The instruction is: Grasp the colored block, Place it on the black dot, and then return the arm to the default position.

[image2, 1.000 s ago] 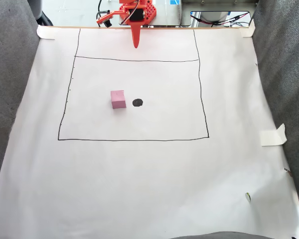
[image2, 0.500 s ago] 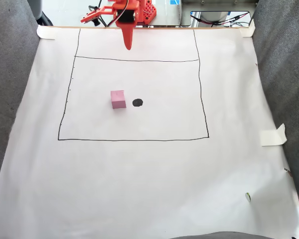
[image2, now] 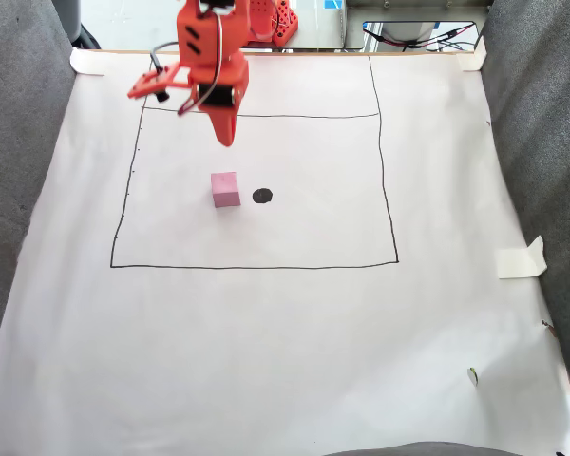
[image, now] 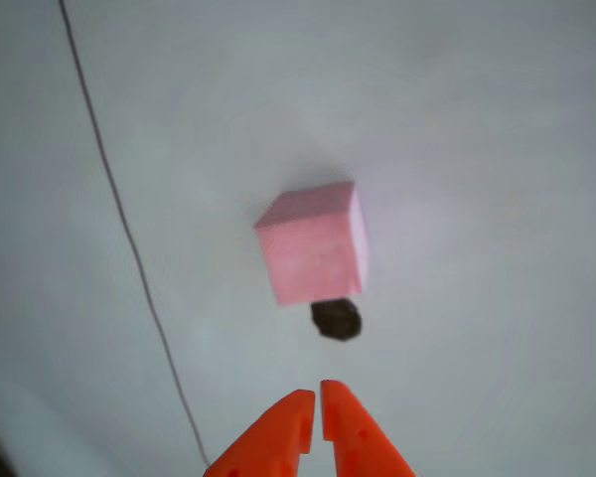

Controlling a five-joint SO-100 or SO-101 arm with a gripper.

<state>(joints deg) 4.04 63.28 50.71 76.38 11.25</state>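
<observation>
The pink foam cube [image2: 225, 189] rests on the white paper inside the drawn rectangle, with the black dot [image2: 263, 196] just to its right in the fixed view. They sit apart, not touching. My orange gripper [image2: 226, 139] hangs above the paper behind the cube, fingers pressed into one point, holding nothing. In the other view the cube [image: 314, 243] lies ahead of my gripper [image: 316, 396], and the dot [image: 336, 319] sits between them. The two fingertips there are nearly touching.
A thin black line [image: 129, 238] runs down the paper left of the cube. Grey fabric [image2: 19, 142] flanks both sides of the sheet. A folded tape piece [image2: 521, 258] sticks at the right edge. Cables and equipment [image2: 418, 33] sit beyond the far edge.
The arm has swung out from the far edge toward the cube and to the left in the fixed view, rising over the rectangle. Cube and dot have not moved.
</observation>
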